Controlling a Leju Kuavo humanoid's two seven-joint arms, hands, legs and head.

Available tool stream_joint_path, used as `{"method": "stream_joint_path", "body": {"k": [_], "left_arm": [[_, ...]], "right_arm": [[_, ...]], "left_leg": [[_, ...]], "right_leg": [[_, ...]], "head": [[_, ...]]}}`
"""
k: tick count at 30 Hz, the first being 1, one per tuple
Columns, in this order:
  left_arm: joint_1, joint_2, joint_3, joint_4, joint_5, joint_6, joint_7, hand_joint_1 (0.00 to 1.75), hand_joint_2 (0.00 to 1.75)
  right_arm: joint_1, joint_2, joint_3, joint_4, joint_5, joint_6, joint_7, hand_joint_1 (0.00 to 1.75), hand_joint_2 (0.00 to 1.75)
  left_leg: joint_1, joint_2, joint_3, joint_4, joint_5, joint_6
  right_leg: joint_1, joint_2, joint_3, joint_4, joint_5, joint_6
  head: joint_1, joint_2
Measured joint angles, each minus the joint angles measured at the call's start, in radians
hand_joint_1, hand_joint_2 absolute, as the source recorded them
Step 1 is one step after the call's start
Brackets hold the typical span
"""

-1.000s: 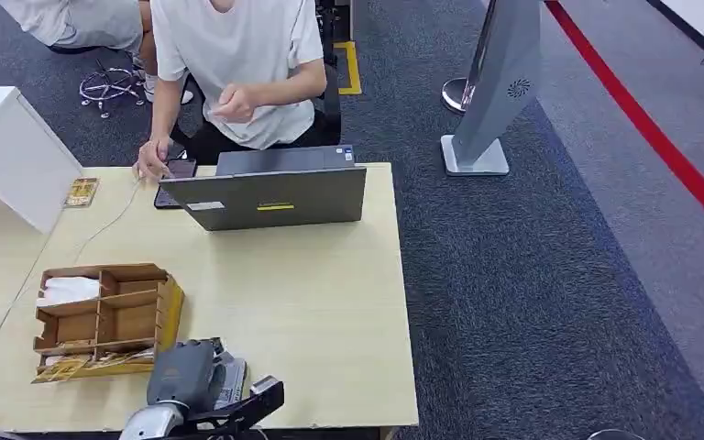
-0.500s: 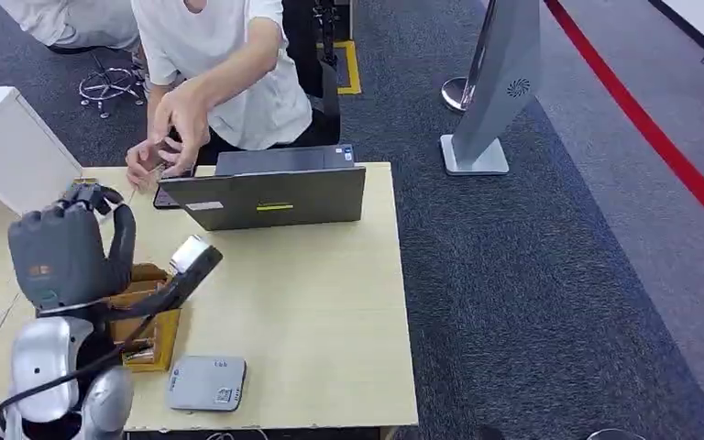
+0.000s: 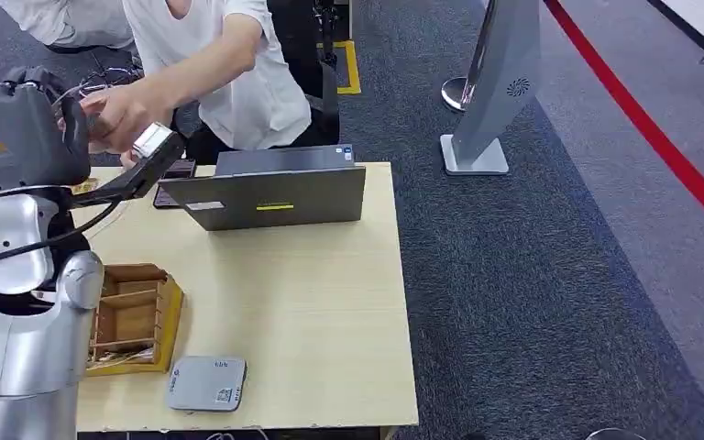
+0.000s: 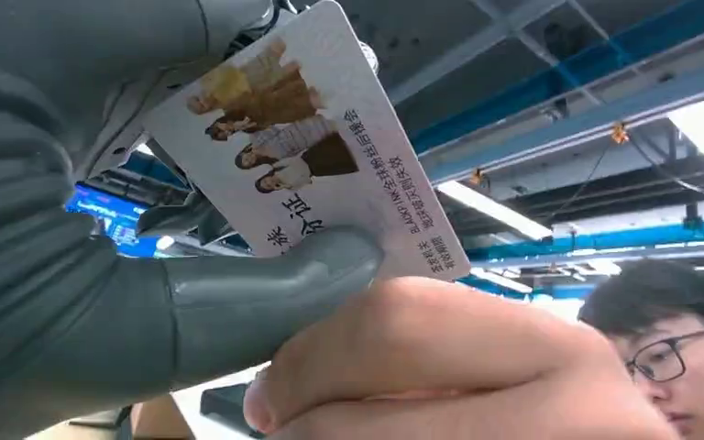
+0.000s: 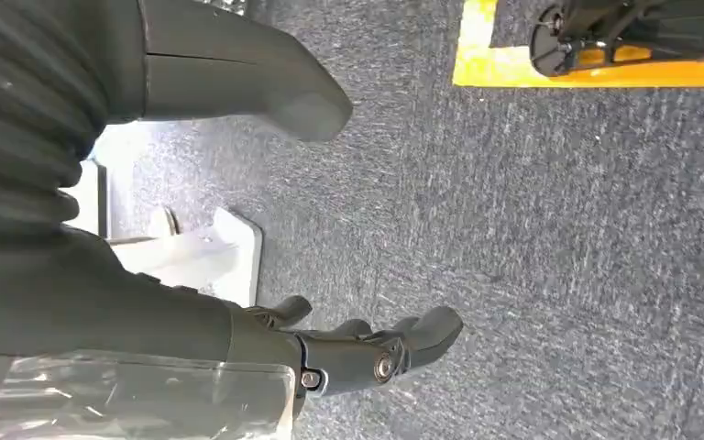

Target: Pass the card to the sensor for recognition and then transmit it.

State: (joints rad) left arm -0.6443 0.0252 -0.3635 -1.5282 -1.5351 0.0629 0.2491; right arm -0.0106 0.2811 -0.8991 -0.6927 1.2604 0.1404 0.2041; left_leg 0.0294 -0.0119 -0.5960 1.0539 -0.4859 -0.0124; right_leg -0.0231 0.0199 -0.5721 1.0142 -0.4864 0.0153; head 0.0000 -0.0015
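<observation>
The counter (image 3: 330,312) is the same pale slab it was 1 second ago, and the view has not budged, so every shift here is real movement. Largest mover: the left arm. A second back it was low at the near edge of the counter, over the sensor (image 3: 206,383); half a second ago it was halfway up beside the wooden organiser (image 3: 137,316); now it is high and to the left of the laptop (image 3: 270,194). The sensor sits uncovered on the near side of the laptop, just beside the organiser. I read that as the recognition step finished and the handover running.

The person (image 3: 225,64) behind the laptop has come forward too, one arm out, and their hand (image 3: 115,115) now meets the left robot hand (image 3: 27,128). From the left wrist, the robot hand has its thumb pressed across the card (image 4: 307,147), pinching it against the fingers behind, while the person's fingers (image 4: 440,367) wrap in right at the thumb, touching or nearly touching the card's lower edge. Whether they have a grip yet I cannot tell.

The right robot hand (image 5: 367,353) hangs down over grey carpet, fingers loosely apart, holding nothing.

My call: the card is 1 release away from delivery. The risk is letting go before the person's grip is firm.
</observation>
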Motion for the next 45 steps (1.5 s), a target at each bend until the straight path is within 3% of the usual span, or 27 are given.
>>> {"method": "stream_joint_path", "body": {"k": [36,37,39,41,45], "left_arm": [[-0.008,-0.001,0.0,0.078,0.0,0.001,-0.002,1.75,1.75],[-0.008,-0.001,0.0,0.079,0.0,0.001,-0.002,0.0,1.75],[-0.006,-0.007,0.001,0.078,0.004,0.001,-0.024,0.0,1.75],[0.024,-0.034,0.024,0.037,0.002,-0.037,-0.085,0.0,1.75],[0.093,-0.071,0.041,-0.07,0.0,-0.092,-0.107,0.0,1.75]], "right_arm": [[0.004,0.0,-0.024,0.017,0.0,0.0,-0.002,0.0,1.75],[0.004,0.0,-0.024,0.016,0.0,0.0,-0.002,0.0,1.75],[0.004,0.0,-0.024,0.016,0.0,-0.004,-0.002,0.0,1.75],[0.004,0.0,-0.024,0.016,0.0,-0.008,-0.002,0.0,1.75],[0.005,0.0,-0.024,0.006,-0.02,0.006,0.008,0.0,1.75]], "left_leg": [[0.0,0.004,-0.009,-0.001,0.0,0.0],[0.0,0.004,-0.009,-0.001,0.0,0.0],[0.0,0.005,-0.009,-0.001,0.0,0.0],[0.0,0.003,-0.009,-0.001,-0.001,0.0],[0.0,0.003,-0.009,-0.001,-0.001,0.0]], "right_leg": [[0.0,0.004,-0.011,0.0,0.0,0.0],[0.0,0.004,-0.012,0.0,0.0,0.0],[0.0,0.004,-0.011,0.0,0.0,0.0],[0.0,0.004,-0.011,0.0,0.0,0.0],[0.0,0.003,-0.011,0.0,0.0,0.0]], "head": [[0.0,0.0],[0.0,0.0],[0.0,0.0],[0.0,0.0],[-0.001,0.0]]}}
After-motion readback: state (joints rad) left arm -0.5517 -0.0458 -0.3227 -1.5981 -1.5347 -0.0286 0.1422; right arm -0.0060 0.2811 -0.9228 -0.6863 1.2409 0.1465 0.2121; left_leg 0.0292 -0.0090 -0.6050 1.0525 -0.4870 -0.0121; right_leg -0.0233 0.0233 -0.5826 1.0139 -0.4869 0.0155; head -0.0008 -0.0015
